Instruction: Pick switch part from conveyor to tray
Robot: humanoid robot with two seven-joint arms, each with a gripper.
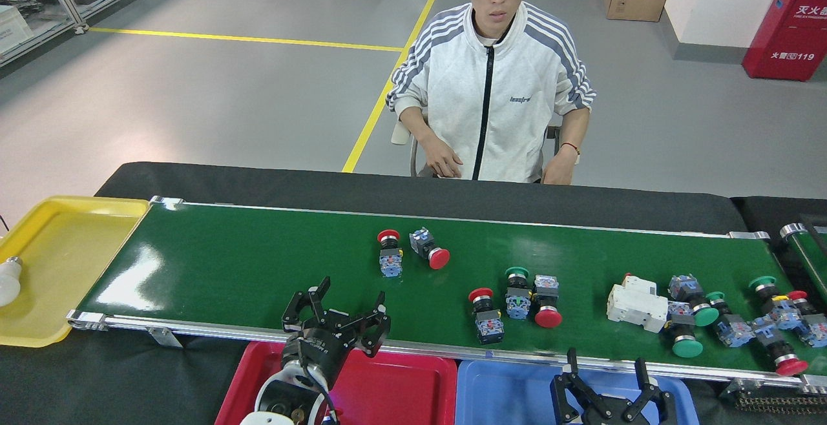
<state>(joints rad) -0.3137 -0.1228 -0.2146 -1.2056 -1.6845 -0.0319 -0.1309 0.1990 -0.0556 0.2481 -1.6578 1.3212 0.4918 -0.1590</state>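
The conveyor [258,270] runs across the head view with several switch parts on its green belt. Two red-capped switch parts [389,254] [429,248] lie mid-belt. A cluster of three, with red and green caps [517,296], lies further right. More parts sit near a white block [636,302] at the right end. My left gripper [352,296] is open and empty over the belt's near rail, above the red tray [387,380]. My right gripper [606,365] is open and empty over the blue tray [504,393].
A yellow tray [64,250] at the belt's left end holds a white bulb [8,279]. A person in a striped jacket [488,89] sits behind the black table with hands at its far edge. A narrower green belt [804,247] shows at far right.
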